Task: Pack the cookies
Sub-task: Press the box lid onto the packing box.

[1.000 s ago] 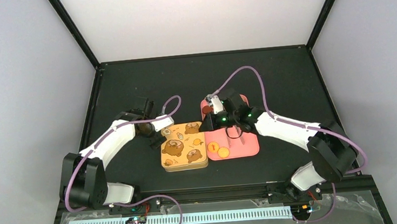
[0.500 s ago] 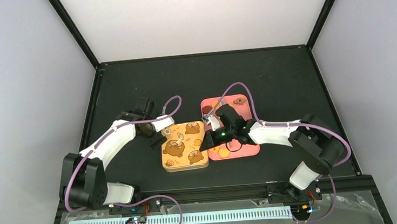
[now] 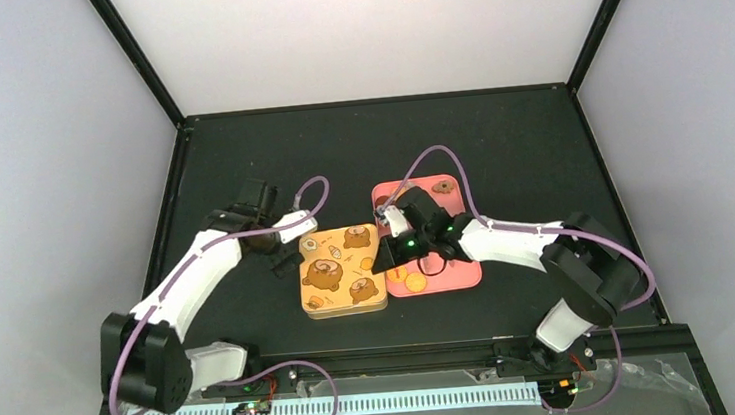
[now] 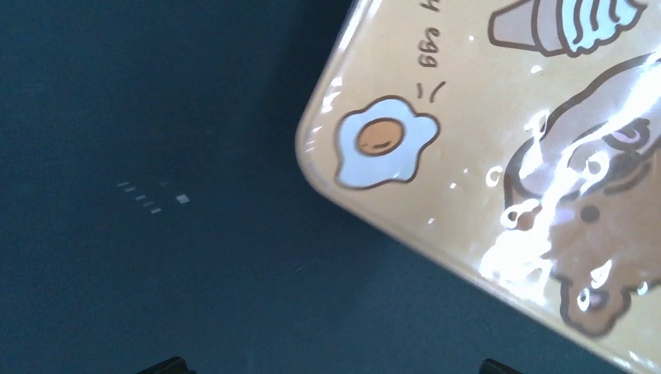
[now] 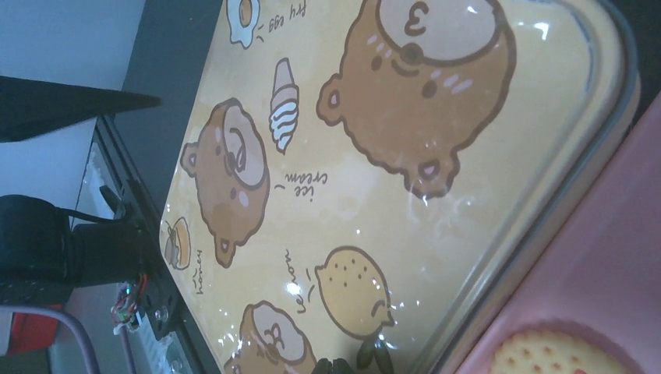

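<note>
L claw (image 4: 329,368) is seen wide open, w/ nothing between the tips. It is held low over the dark worktop (image 3: 378,146), just beside the far-left corner of the yellow bear-print tin (image 3: 341,270). That corner's fried-egg drawing fills part of the left wrist view. The tin's lid is on.

R claw (image 5: 355,364) is closed tight, tips together, and nothing is seen gripped. It is positioned over the tin's right edge, where the tin lies just beside the pink tray (image 3: 462,277).

The cookies (image 3: 415,282) are found on the tray, not in the tin. Two round orange ones are placed side by side at the tray's near-left corner, close to the R claw. A brown one (image 3: 442,188) is set apart at the far-right corner. In the right wrist view one golden, dotted cookie is cut off by the frame's bottom edge. Part of the tray's left side is covered by the R arm, so any cookies there can't be told.
</note>
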Motion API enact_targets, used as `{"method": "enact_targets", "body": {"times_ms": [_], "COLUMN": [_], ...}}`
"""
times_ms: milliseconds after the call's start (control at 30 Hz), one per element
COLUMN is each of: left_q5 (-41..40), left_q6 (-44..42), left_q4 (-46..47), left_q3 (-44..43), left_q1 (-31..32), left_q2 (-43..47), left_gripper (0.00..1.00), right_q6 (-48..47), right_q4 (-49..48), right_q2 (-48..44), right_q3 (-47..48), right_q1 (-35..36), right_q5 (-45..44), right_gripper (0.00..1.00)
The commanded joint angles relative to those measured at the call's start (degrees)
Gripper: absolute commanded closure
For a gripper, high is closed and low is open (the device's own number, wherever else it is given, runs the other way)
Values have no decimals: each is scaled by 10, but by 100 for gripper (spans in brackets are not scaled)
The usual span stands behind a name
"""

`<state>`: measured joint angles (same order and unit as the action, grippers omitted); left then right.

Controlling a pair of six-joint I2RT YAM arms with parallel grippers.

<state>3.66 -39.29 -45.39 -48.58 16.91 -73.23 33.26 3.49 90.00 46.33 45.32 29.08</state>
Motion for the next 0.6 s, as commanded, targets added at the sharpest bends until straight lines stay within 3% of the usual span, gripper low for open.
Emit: {"method": "enact_targets", "body": {"times_ms": [0, 200, 367, 567], "left_q5": [-20, 36, 136, 104], "left_q6": [-41, -56, -34, -18], "left_q4": [-70, -129, -78, -19], "left_q3": [-54, -106, -91, -55], "left_q1": [-19, -22, -3, 26], "left_q2": [62, 70, 44, -41], "left_gripper": [1, 1, 1, 7], "right_q6": [-21, -10, -5, -1], "right_q4": [41, 22, 26, 25], "right_q2": [30, 59, 75, 75], "right_q3": [12, 9, 22, 32], "right_q1": [0, -1, -6, -22], "right_q5": [-26, -23, -17, -3], "right_gripper": [98, 99, 99, 99]}}
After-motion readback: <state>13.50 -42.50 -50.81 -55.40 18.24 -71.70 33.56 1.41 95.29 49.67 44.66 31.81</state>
